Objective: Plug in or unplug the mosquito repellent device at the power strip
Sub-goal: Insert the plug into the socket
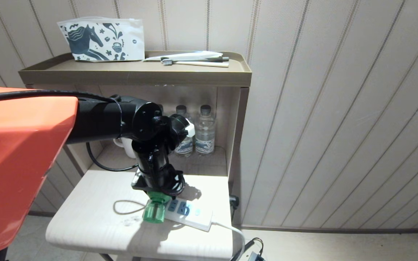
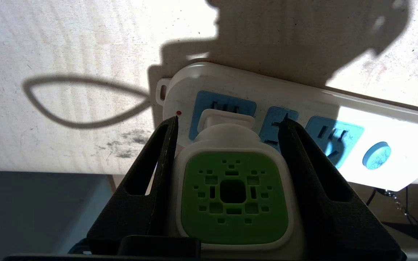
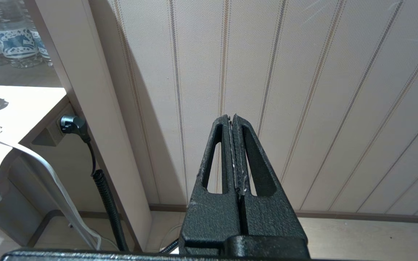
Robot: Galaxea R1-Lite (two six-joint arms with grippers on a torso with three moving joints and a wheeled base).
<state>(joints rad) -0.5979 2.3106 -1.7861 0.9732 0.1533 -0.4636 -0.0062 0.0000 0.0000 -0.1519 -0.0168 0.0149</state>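
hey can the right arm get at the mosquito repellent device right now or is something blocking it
Probably not as things stand. The right gripper is shut and parked off beside the cabinet, facing the wall. The left gripper already straddles the mosquito repellent device at the power strip, so its fingers take up both sides.

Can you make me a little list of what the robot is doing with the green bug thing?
left gripper: jaws closed on the sides of the mosquito repellent device
device: plug sits in the end socket of the power strip
strip: lies on the pale table
right gripper: jaws shut, empty, parked facing the wall
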